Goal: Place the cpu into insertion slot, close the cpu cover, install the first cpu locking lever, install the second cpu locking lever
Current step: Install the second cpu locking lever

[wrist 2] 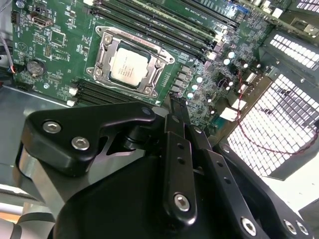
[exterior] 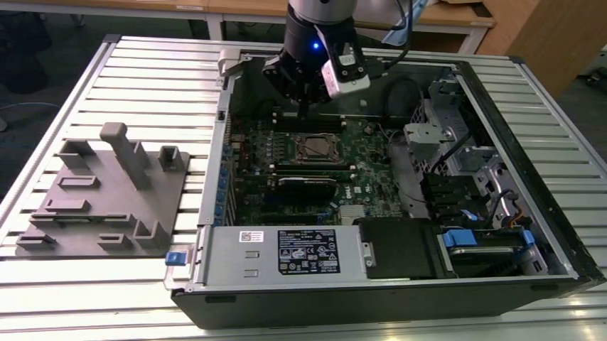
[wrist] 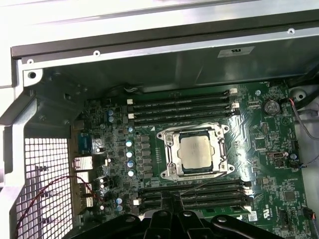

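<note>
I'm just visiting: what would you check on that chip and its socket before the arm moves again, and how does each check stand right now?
1. cpu lying in the insertion slot: ok, in both wrist views.
2. cpu cover down around the chip: ok, frame lies flat.
3. Locking levers latched: cannot tell.
4. gripper empty: ok, fingers shut on nothing.
5. Gripper clear of the motherboard: ok, it hangs above the memory slots.
</note>
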Controlling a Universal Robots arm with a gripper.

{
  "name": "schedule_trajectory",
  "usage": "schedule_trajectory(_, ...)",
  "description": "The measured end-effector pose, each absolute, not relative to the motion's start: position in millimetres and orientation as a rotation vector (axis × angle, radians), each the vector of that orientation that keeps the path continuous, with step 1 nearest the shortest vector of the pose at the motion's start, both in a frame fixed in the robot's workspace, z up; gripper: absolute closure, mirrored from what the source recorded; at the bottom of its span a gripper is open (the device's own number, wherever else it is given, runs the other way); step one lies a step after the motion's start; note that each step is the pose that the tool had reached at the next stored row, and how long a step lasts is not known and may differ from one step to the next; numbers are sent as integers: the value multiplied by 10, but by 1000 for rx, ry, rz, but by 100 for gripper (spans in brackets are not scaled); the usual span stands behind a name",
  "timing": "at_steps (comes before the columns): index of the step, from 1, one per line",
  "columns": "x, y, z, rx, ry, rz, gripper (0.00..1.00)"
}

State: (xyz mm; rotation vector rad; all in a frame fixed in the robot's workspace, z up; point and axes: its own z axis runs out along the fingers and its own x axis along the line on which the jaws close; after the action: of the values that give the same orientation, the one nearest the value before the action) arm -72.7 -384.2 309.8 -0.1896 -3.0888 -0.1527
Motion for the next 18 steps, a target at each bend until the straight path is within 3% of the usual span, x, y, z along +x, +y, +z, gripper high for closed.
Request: schedule_trajectory(18, -726, -3842, 3063, -190, -3089, -153, 89)
